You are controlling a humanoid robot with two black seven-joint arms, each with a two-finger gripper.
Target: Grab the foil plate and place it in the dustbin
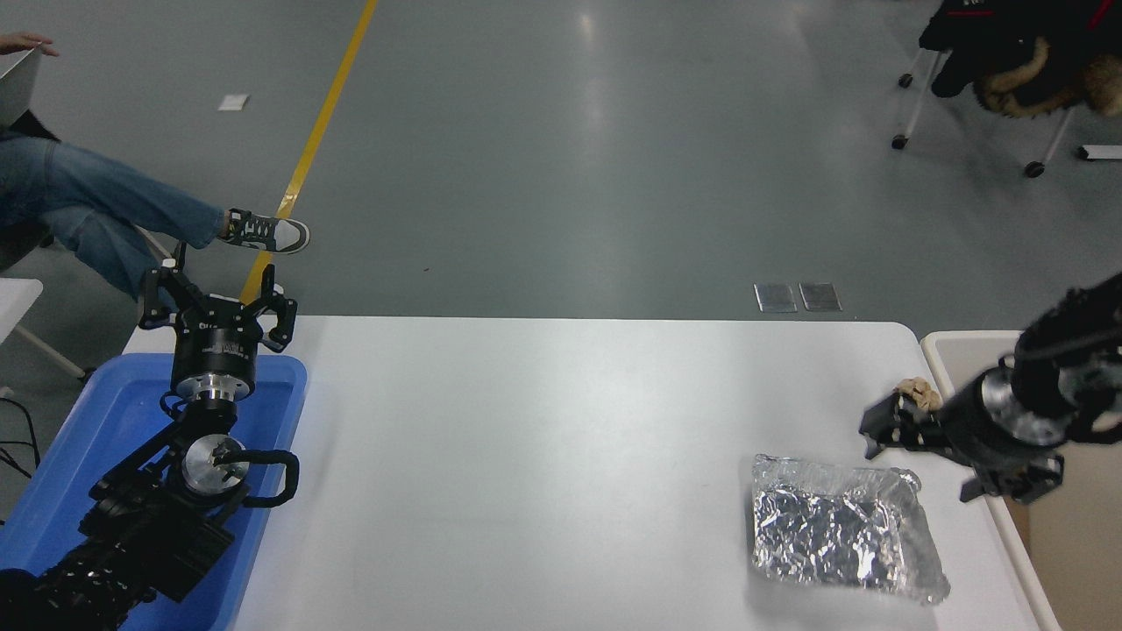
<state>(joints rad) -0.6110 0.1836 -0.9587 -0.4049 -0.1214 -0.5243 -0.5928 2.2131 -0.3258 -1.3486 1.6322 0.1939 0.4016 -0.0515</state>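
approach step; my right gripper [885, 422] spread wide, empty, beside foil plate [841, 528]; next: descend, pinch its rim.

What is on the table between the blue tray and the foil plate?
Nothing: the head view shows only bare white table between blue tray and foil plate.

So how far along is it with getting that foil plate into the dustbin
Nothing is finished yet: the foil plate lies flat on the white table, untouched. In hand: the right hand is out over the table just beyond the plate, beside the paper ball, holding nothing. The left hand is parked over the blue tray. Left: grasping, lifting and dropping the plate into the dustbin.
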